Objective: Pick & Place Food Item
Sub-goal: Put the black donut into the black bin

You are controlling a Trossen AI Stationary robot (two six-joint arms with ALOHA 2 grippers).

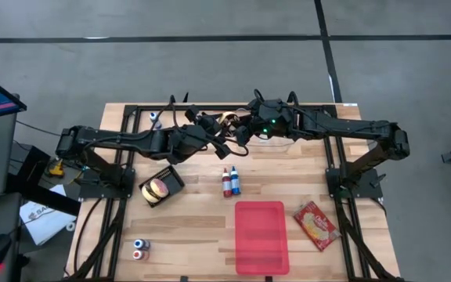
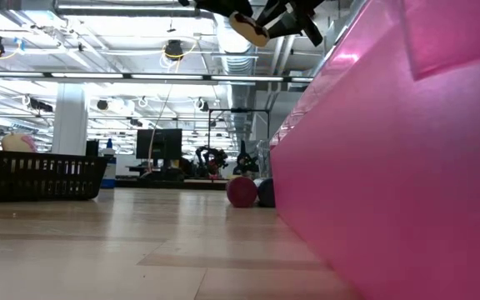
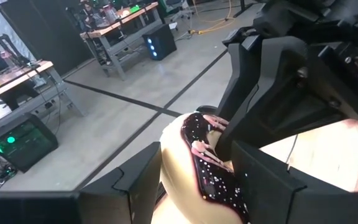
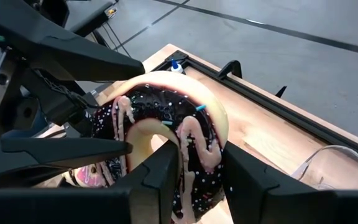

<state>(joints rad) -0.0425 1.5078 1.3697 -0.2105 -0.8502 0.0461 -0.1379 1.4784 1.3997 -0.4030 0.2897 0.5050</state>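
Note:
A ring doughnut [image 1: 224,119] with dark sprinkled icing and pink stripes hangs in the air above the table's far middle. Only my right gripper is shut on it; my left is still part open around it. My left gripper [image 1: 214,127] reaches in from the table's left and my right gripper [image 1: 239,128] from the right. The doughnut [image 4: 166,121] turns its iced face to the right wrist view. In the left wrist view the doughnut [image 3: 188,165] shows edge-on between the fingers. The low view shows the doughnut [image 2: 249,27] high above the table. My left gripper has the doughnut between its two fingers on the side toward the left arm. One finger lies along the plain pale wall [image 3: 169,177], the other beside the iced side [image 3: 225,177]. The fingers come nearly level from the table's left. The doughnut is lifted clear. My right gripper holds the ring's near part [image 4: 199,158], one finger [image 4: 160,177] in front of the hole and the other [image 4: 250,177] outside the rim. The fingers slant down from the table's right. The doughnut stands on edge, clear of the table.
A black basket [image 1: 171,182] holding a round food item sits left of centre. Red and blue bottles [image 1: 231,182] lie mid-table. A pink tray [image 1: 261,235] lies near the front, with a snack packet [image 1: 315,225] to its right. Small cans [image 1: 139,249] sit front left.

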